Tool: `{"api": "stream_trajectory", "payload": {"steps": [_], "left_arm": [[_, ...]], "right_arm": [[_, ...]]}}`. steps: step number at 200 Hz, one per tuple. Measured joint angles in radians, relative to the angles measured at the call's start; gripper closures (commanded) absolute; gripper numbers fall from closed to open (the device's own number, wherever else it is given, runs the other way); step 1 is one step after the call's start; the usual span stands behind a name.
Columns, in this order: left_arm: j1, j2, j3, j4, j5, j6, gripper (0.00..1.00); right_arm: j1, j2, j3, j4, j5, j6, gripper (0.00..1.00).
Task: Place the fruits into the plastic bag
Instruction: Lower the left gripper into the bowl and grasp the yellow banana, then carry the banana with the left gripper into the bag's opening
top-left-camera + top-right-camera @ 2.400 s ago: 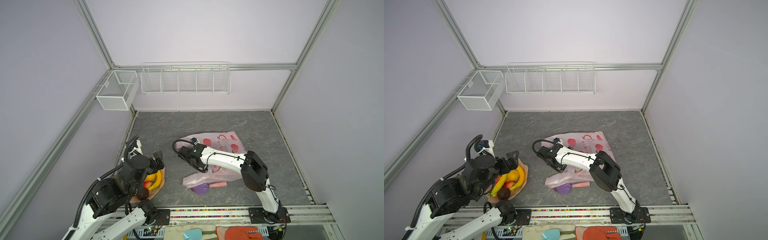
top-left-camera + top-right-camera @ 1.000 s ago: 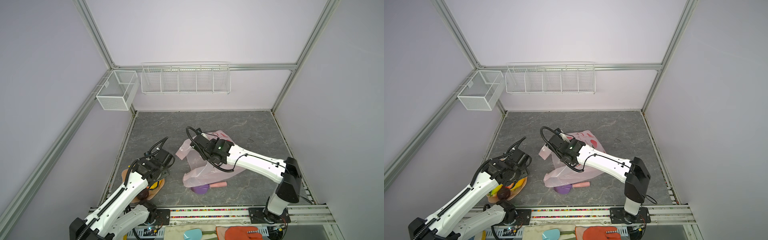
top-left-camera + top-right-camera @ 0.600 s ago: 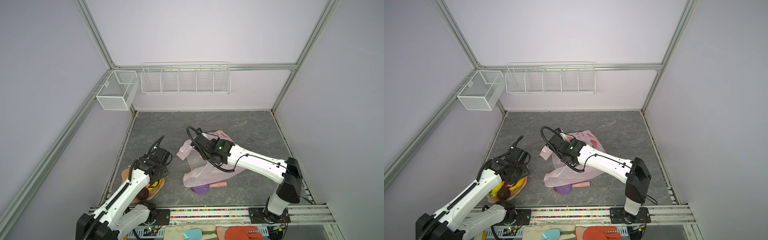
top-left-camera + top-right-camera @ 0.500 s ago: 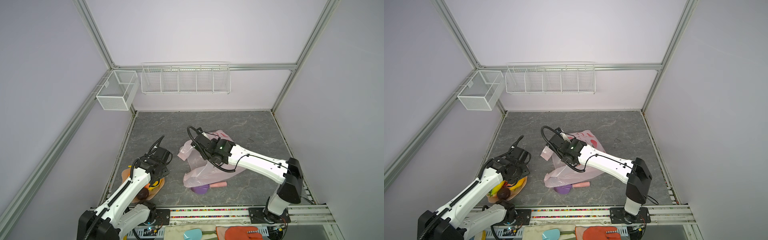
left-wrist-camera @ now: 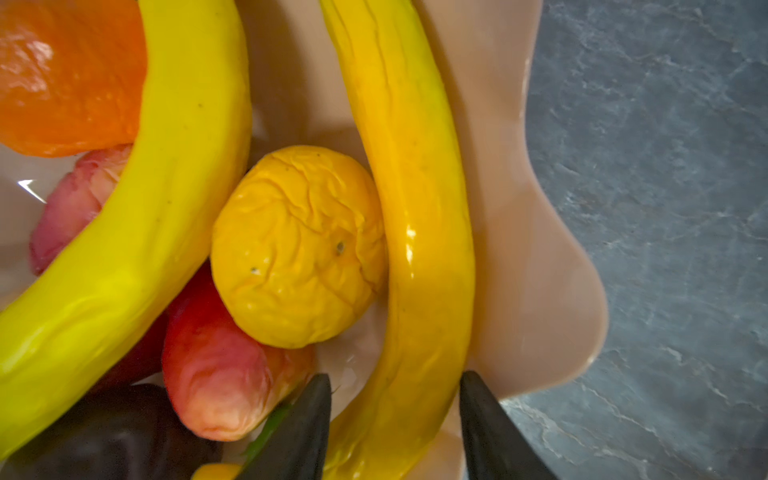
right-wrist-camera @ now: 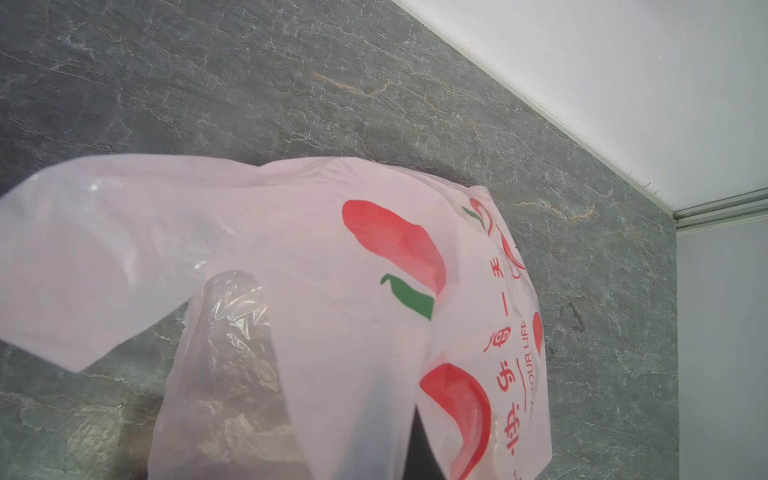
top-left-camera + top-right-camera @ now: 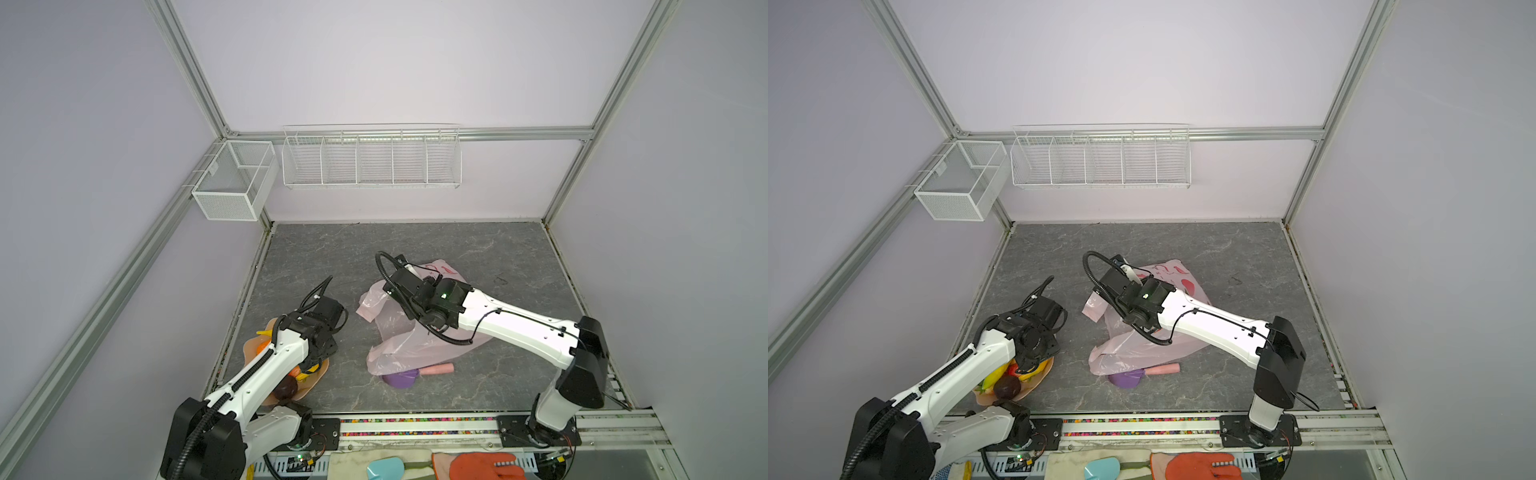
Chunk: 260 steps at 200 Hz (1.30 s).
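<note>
Here the left gripper [image 5: 395, 419] is low over the peach-coloured scalloped bowl [image 5: 536, 291]. Its two black fingertips [image 5: 307, 419] stand on both sides of one yellow banana [image 5: 415, 208], very close to its skin. Whether they really press it, I cannot tell. This banana lies along the bowl's wall, so the outer fingertip stands just beside that wall. On the inner side a wrinkled yellow round fruit [image 5: 299, 249] touches the banana and is wedged against a second banana [image 5: 145, 249]. Around them lie a reddish fruit [image 5: 216, 374], an orange fruit [image 5: 70, 75] and a dark maroon fruit [image 5: 104, 436], all inside the bowl. In both top views the left arm [image 7: 266, 374] covers most of the bowl, which stands at the near left of the grey marbled tabletop [image 7: 415, 245].

The right gripper [image 6: 417, 455] is clenched on the plastic bag [image 6: 332, 291] and holds its upper part above the tabletop. The bag hangs down crinkled under the wrist, and one loop handle [image 7: 368, 305] hangs free on the side of the bowl. Bag and bowl are apart, with bare tabletop between them. The lower edge of the bag lies over a part of the purple scoop [image 7: 401, 379], and the scoop's pink handle [image 7: 436, 368] sticks out to the right.
</note>
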Motion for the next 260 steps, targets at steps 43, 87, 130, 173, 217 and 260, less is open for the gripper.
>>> {"api": "stream_trajectory", "payload": {"steps": [43, 87, 130, 173, 217, 260], "left_arm": [[0.000, 0.002, -0.010, 0.024, 0.000, -0.002, 0.61], [0.005, 0.005, -0.048, 0.054, -0.001, -0.006, 0.74], [0.005, -0.037, -0.016, 0.029, 0.000, 0.013, 0.76], [0.005, -0.109, 0.080, -0.005, -0.003, 0.053, 0.82], [0.005, -0.203, 0.146, -0.010, 0.035, 0.150, 0.93], [-0.087, -0.306, 0.232, 0.006, 0.041, 0.315, 0.93]], "right_arm": [[0.000, -0.002, 0.000, 0.000, 0.000, 0.000, 0.94], [0.000, -0.013, 0.000, 0.000, 0.002, -0.001, 0.94], [0.000, -0.029, 0.000, 0.000, 0.005, -0.005, 0.94], [-0.003, -0.031, 0.000, 0.000, 0.009, -0.013, 0.94], [-0.013, -0.031, 0.001, -0.003, 0.009, -0.018, 0.94], [-0.025, -0.031, 0.001, -0.015, 0.009, -0.024, 0.94]]}}
